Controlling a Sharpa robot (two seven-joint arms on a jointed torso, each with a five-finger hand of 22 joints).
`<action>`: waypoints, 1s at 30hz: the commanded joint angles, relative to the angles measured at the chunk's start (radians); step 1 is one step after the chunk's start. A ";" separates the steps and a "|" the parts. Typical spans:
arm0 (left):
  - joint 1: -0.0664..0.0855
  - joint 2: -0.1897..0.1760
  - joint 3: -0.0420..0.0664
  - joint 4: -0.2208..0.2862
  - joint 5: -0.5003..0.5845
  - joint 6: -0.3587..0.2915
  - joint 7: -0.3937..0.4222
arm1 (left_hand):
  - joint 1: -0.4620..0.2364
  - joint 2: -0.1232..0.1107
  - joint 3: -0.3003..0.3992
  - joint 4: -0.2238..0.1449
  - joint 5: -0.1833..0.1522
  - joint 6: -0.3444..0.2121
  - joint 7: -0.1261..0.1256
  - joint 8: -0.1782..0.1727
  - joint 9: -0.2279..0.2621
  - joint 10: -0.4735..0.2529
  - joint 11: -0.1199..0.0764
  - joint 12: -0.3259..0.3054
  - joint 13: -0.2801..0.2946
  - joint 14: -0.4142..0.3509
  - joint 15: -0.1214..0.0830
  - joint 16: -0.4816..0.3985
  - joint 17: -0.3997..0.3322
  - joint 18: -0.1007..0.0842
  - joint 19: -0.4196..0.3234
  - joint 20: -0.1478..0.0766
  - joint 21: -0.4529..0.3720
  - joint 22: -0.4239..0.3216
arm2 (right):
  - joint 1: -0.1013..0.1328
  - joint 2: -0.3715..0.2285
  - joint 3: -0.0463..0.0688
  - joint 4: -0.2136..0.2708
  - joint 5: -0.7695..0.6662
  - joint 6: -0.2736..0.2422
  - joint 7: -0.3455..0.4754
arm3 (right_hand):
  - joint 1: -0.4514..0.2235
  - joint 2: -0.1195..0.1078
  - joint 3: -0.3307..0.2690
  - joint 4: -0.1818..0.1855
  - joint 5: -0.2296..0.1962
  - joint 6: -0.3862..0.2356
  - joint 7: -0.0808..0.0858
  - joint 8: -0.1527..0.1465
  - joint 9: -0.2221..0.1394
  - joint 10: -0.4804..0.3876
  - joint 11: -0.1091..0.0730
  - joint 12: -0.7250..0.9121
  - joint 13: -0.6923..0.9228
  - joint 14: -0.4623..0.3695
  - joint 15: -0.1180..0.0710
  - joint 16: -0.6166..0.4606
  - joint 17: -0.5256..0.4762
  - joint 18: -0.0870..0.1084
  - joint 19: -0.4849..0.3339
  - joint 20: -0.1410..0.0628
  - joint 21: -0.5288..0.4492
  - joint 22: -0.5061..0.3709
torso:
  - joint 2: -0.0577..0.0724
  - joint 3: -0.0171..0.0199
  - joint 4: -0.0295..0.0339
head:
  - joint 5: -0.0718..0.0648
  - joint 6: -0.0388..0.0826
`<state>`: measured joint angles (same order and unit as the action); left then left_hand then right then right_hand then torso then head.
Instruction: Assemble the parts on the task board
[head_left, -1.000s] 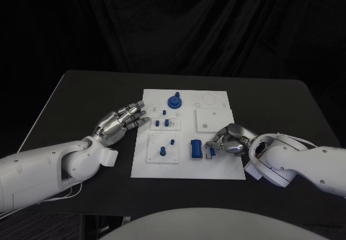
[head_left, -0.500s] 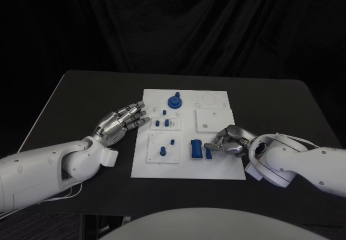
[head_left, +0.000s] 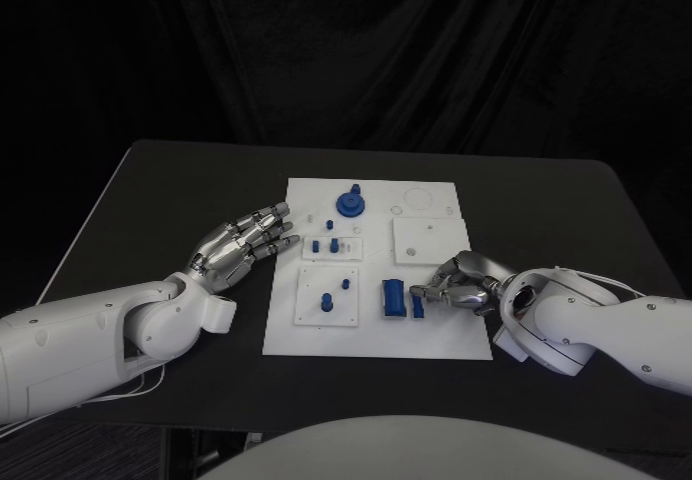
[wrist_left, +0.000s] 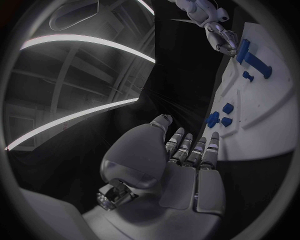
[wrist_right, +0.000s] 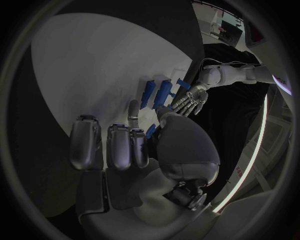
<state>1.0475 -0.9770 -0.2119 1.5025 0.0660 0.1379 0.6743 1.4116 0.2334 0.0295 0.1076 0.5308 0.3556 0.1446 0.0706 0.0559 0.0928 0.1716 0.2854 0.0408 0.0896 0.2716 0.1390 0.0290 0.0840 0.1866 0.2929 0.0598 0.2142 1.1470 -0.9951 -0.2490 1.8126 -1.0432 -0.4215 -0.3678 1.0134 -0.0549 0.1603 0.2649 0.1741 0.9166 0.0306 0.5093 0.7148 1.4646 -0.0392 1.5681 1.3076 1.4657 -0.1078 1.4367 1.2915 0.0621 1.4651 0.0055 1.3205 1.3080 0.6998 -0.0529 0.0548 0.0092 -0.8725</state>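
Where small blue parts lie on the white task board (head_left: 372, 330) at mid-table: rigid moulded pieces, judged light, hard and somewhat slick, apt to skid on the smooth plate if pushed rather than pinched. Best taken across the narrow width of a piece, at mid-length, so as to stay level when lifted.

Near-right area of the board: a long blue block (head_left: 392, 298) lying flat, with a narrower blue bar (head_left: 418, 307) just beside it on the side toward the right hand. Far edge: a blue round knob (head_left: 349, 204) standing in its seat. Centre-left: small blue pegs (head_left: 333, 245) in one raised panel, a blue pin (head_left: 326, 299) in the panel nearer the robot.

Right hand (head_left: 459, 284): low over the board's right edge, fingers curled inward, fingertips (head_left: 427, 292) at or touching the narrow bar. Grip not confirmed; cannot tell whether the bar is actually pinched or merely touched.

Left hand (head_left: 245, 246): above the black table (head_left: 173, 190) just beside the board's left edge, palm tilted, fingers extended and slightly spread toward the pegs, holding nothing. Forearm low, entering from the near-left.
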 joint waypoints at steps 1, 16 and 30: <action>-0.002 -0.001 0.001 0.003 0.002 0.013 0.009 | -0.009 0.001 0.006 -0.001 0.006 0.000 0.002 0.004 -0.001 -0.001 0.007 -0.002 0.000 -0.001 0.000 0.003 0.001 -0.013 0.003 0.001 0.004 -0.002 | -0.003 -0.011 0.000 0.011 -0.015 -0.044 0.024 | 0.032 0.019 -0.002 -0.014 0.071 0.006 0.000 0.006 0.001 0.106 -0.001 0.003 0.263 0.059 0.005 -0.001 0.005 -0.004 0.036 0.001 -0.001 0.185 | 0.000 -0.0004 0.0000 | 0.003 0.000; -0.002 -0.004 0.001 0.005 0.002 0.010 0.009 | -0.010 0.000 0.008 -0.001 0.006 0.004 0.005 0.005 0.000 -0.001 0.005 -0.001 0.000 -0.001 0.000 0.004 0.001 -0.013 0.003 0.001 0.004 -0.002 | -0.006 -0.069 0.000 0.063 -0.013 0.073 0.015 | 0.061 0.020 -0.055 -0.023 0.068 -0.003 -0.021 0.138 0.115 0.106 -0.020 0.003 0.263 0.056 -0.010 -0.006 -0.007 -0.002 0.034 -0.011 -0.008 0.183 | 0.001 0.0011 -0.0012 | -0.002 0.000; -0.002 -0.002 0.001 0.005 0.002 0.011 0.005 | -0.011 -0.001 0.009 -0.001 0.006 0.006 0.008 0.006 0.000 -0.001 0.002 0.000 0.000 -0.001 0.000 0.005 0.001 -0.013 0.004 0.001 0.004 -0.002 | -0.013 -0.073 -0.001 0.070 -0.028 0.158 -0.037 | 0.078 0.021 -0.087 -0.022 0.051 -0.035 -0.032 0.224 0.201 0.106 -0.029 0.003 0.263 0.060 -0.017 0.004 0.010 -0.004 0.038 -0.019 0.000 0.186 | 0.000 -0.0006 -0.0016 | -0.003 0.000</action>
<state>1.0465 -0.9807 -0.2120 1.5053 0.0660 0.1378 0.6728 1.4116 0.2334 0.0324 0.1048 0.5308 0.3556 0.1446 0.0706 0.0559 0.0928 0.1716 0.2854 0.0408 0.0896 0.2716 0.1390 0.0289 0.0839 0.1866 0.2929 0.0598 0.2132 1.1365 -1.0680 -0.2496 1.8806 -1.0590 -0.3077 -0.3699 1.0807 -0.0322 0.0774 0.2428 0.2278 0.8895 -0.0031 0.7298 0.9148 1.4649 -0.0610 1.5681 1.3074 1.4658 -0.1151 1.4367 1.3011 0.0621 1.4653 -0.0091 1.3165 1.3077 0.6999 -0.0532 0.0533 0.0073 -0.8725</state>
